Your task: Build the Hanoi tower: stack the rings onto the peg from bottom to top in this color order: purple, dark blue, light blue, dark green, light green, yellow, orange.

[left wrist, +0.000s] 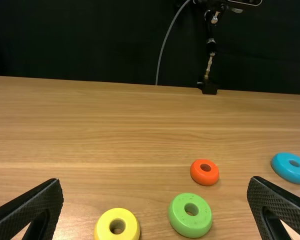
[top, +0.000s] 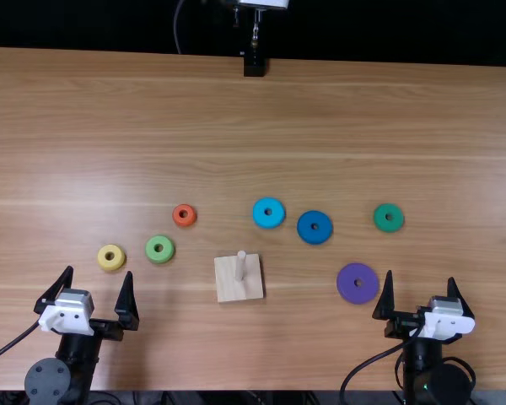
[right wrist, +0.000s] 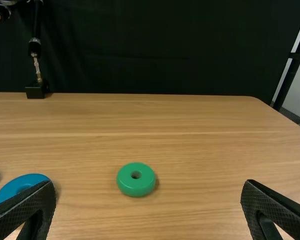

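Note:
In the top view, my left gripper [top: 100, 278] stands open at the lower left, and my right gripper [top: 421, 287] is open at the lower right. Between them is the wooden base [top: 228, 283] with its bare upright peg [top: 240, 266]. Flat on the table lie the yellow ring [top: 104, 257], light green ring [top: 153, 255], orange ring [top: 178, 216], light blue ring [top: 261, 216], dark blue ring [top: 306, 229], dark green ring [top: 381, 221] and purple ring [top: 347, 289]. The left gripper [left wrist: 155, 200] has nothing between its fingers; likewise the right gripper [right wrist: 149, 202].
A black stand foot [top: 254, 66] is at the table's far edge, with a cable beside it. The purple ring lies left of the right gripper; the yellow ring is just beyond the left gripper. Bare wooden table [top: 236, 126] extends behind the rings.

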{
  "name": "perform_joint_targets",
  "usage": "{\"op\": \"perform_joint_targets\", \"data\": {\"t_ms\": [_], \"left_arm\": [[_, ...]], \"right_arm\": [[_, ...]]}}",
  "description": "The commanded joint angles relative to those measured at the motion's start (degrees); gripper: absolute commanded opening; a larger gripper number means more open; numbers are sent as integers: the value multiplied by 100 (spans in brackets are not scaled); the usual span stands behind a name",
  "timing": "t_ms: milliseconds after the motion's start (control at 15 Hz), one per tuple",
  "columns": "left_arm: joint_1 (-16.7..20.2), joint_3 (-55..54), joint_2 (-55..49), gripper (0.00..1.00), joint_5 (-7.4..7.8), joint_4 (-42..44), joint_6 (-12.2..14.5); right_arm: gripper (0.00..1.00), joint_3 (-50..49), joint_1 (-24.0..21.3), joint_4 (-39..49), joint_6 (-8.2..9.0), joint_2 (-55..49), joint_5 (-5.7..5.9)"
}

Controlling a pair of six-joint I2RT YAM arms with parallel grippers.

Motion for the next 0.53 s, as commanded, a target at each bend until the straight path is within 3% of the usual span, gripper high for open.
{"op": "perform_joint_targets", "data": {"t_ms": [0,267,400,467], "left_arm": [[50,-99,-67,100,62,-210,49],[50,-99,-67,100,62,-210,49],[50,-99,-67,100,62,-210,49],[50,-99,-67,100,62,-210,49]], "right_arm": [[100,1,-17,-109,26,-40,-17],[100,89,10,60,26,-40,-17],[100,915,-8,49,4,47,-7],[100,1214,10,60,-6,557,-7]]}}
